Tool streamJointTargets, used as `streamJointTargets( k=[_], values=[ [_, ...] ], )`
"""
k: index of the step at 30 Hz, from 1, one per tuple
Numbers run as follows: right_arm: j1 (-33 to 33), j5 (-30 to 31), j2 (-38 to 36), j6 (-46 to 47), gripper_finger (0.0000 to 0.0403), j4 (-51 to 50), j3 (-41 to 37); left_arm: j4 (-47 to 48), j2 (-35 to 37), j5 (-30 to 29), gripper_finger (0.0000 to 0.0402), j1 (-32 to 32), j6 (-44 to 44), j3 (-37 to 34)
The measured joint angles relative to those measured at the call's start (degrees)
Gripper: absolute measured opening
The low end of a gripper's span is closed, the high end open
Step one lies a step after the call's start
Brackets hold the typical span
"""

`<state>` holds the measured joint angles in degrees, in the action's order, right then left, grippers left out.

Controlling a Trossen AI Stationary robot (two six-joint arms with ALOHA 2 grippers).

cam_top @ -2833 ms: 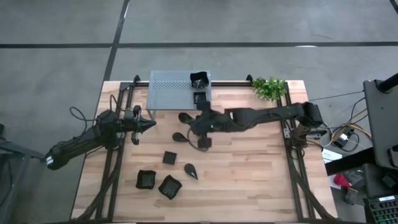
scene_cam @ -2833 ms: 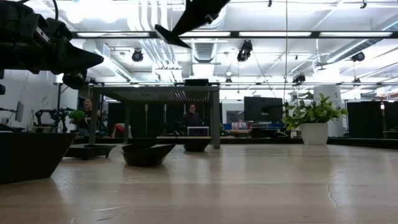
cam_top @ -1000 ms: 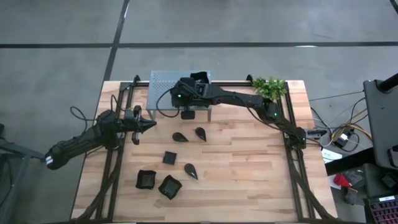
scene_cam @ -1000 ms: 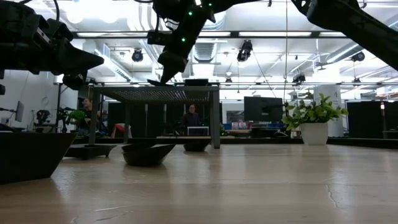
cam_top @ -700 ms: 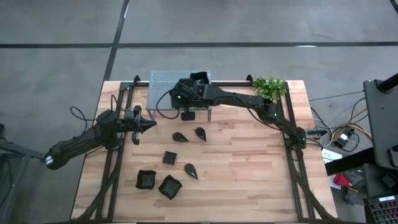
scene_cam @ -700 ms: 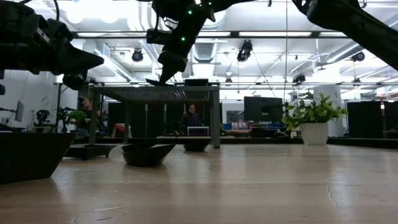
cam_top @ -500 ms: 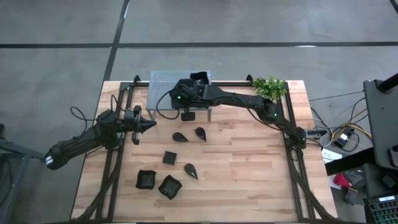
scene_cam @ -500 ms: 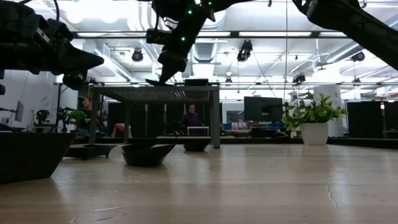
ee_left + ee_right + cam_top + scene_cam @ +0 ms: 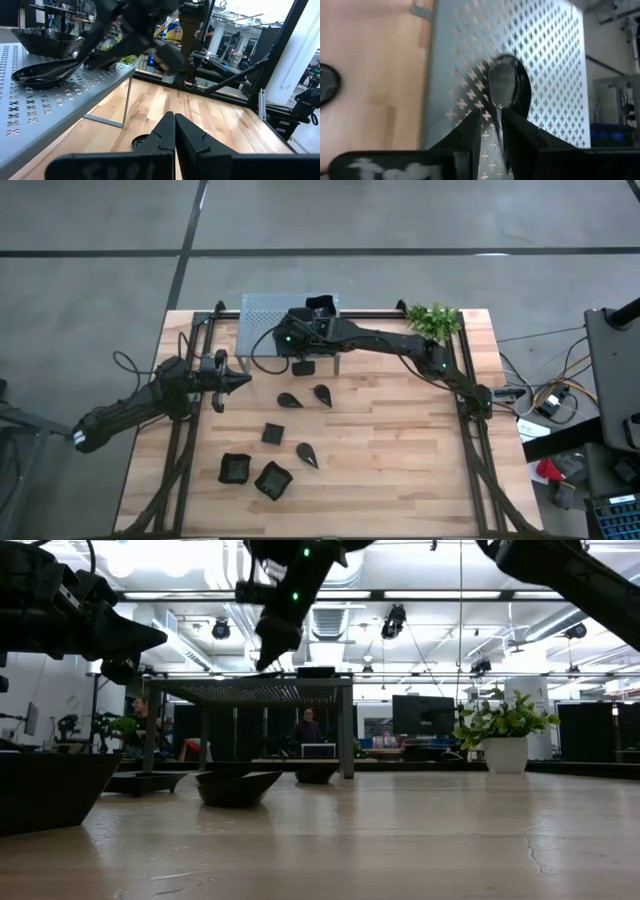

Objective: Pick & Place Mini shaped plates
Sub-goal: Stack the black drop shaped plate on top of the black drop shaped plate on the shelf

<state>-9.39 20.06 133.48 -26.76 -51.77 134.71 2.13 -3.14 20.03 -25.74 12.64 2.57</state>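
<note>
High view: wooden tabletop [image 9: 400,460] seen from above, with a grey perforated shelf [image 9: 262,320] at its far edge and one plant [image 9: 434,321] at the far right. Right arm stretched leftward across the far side, ending over the shelf. Left arm waiting at the left, left hand [image 9: 240,380] pressed together, well apart from every plate.

Right wrist view: right hand [image 9: 492,116] over the shelf, fingers a little apart, with the thin tail of one teardrop plate [image 9: 506,87] showing in the gap. Plate lying flat on the shelf top, its round end pointing away from the hand.

One deep dish [image 9: 320,307] at the shelf's far right corner.

Down on the tabletop, six plates counted:
- two wavy-rimmed dishes [image 9: 235,468] [image 9: 272,479], side by side, nearest.
- one flat square plate [image 9: 272,433] at the middle.
- three teardrop plates: two [image 9: 290,399] [image 9: 322,393] just near of the shelf, one [image 9: 308,454] nearer.
</note>
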Motion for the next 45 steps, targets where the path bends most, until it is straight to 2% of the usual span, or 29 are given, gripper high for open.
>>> streamJointTargets(
  k=[7, 14, 17, 27, 32, 39, 45],
  values=[
    [2.88, 0.46, -2.45, 3.0, 0.0089, -3.0, 0.15, 0.02, 0.0, 0.01, 0.0003, 0.02, 0.0, -0.02],
    [7.61, -11.88, -4.74, 10.49, 0.0082, -13.74, 0.18, 0.0, 0.0, 0.02, 0.0003, 0.0, 0.0, 0.0],
    [9.54, -13.74, -4.39, 12.83, 0.0076, -15.7, 0.07, 0.0, 0.0, 0.02, 0.0003, 0.01, 0.0, 0.0],
    [15.61, -14.07, -4.12, 20.79, 0.0072, -15.45, -2.48, 0.0, 0.0, 0.02, 0.0003, 0.0, 0.0, 0.0],
    [17.51, -14.14, -4.1, 25.14, 0.0075, -14.82, -7.73, 0.0, 0.0, 0.0, 0.0003, 0.0, 0.02, 0.0],
    [17.3, -13.74, -4.1, 29.59, 0.006, -8.41, -17.18, 0.0, 0.0, 0.0, 0.0003, 0.0, 0.0, 0.0],
    [16.84, -7.41, -4.07, 31.76, 0.0053, -3.95, -23.48, 0.0, 0.0, 0.0, 0.0003, 0.02, 0.0, 0.0]
  ],
)
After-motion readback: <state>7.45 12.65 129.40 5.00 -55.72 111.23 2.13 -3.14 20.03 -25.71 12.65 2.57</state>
